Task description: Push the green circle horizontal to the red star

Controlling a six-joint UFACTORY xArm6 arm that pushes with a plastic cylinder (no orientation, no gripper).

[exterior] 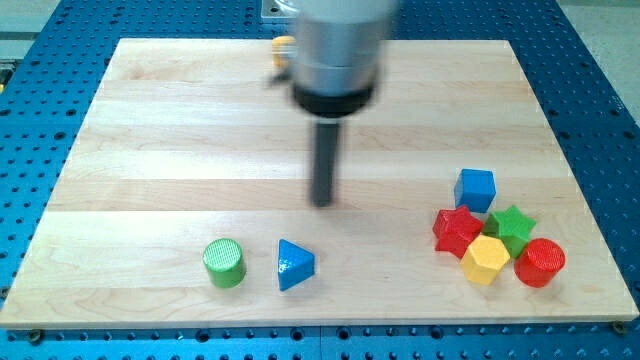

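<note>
Clearly little of the job was done at this moment. The green circle (pixel 224 263) stood low in the frame's lower left on the wooden counter (pixel 150 120), with the blue triangle (pixel 294 265) just beside it toward the frame's right. The red star (pixel 456 230) sat far across in the lower right, packed into a cluster with the blue cube (pixel 475 189) above it, the green star (pixel 511 227) to its right, the yellow hexagon (pixel 486 260) touching below, and the red cylinder (pixel 540 263) at the cluster's right end. A small yellow-orange piece (pixel 283 45) showed at the top edge behind the arm, too hidden to name its shape.

My tip (pixel 322 203) was near the middle of the frame, above and to the right of the green circle and above the blue triangle, touching neither. No pincer was fitted, only the rod, so there was nothing to report as open or closed.

As I judged it, the green circle sat somewhat lower in the frame than the red star, so it was close to level with it but not quite. What remained was to bring the tip round below the circle and nudge it up the frame a little, keeping clear of the blue triangle
</note>
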